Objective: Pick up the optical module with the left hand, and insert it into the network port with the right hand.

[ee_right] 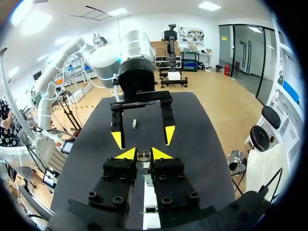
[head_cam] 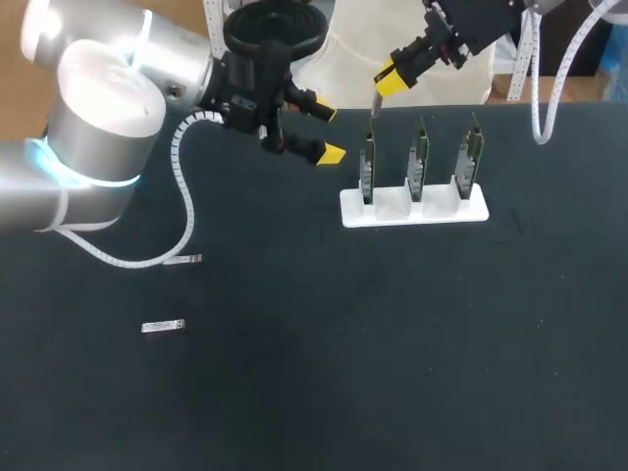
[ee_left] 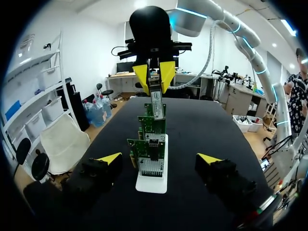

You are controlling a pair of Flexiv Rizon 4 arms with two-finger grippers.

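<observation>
Overhead, the right gripper [ee_left: 154, 78] is clamped on the optical module [head_cam: 374, 110]. Its two yellow-tipped fingers press the upper end from either side, and the module hangs upright below them.

- **Module position:** it stands over the row of three green circuit cards [head_cam: 420, 157], which are set upright in a white holder [head_cam: 412, 210] on the dark table [head_cam: 392, 343]. Its lower end is still above the top edge of the card at the row's left-arm end. It has not entered a port.
- **Port:** in the left wrist view the nearest card carries a metal port cage [ee_left: 150, 166] at its top edge.
- **Left gripper:** the left gripper [head_cam: 324, 130] hangs beside the holder with its jaws spread wide and holding nothing. In its own view the two tips flank the holder without touching it, and the cards line up one behind another between them.
- **Right wrist view:** the module's top shows between the closed tips, with the left gripper's open fingers directly ahead.
- **Second module:** a second module [head_cam: 164, 326] lies flat on the table, well apart from the holder, on the left arm's side.
</observation>
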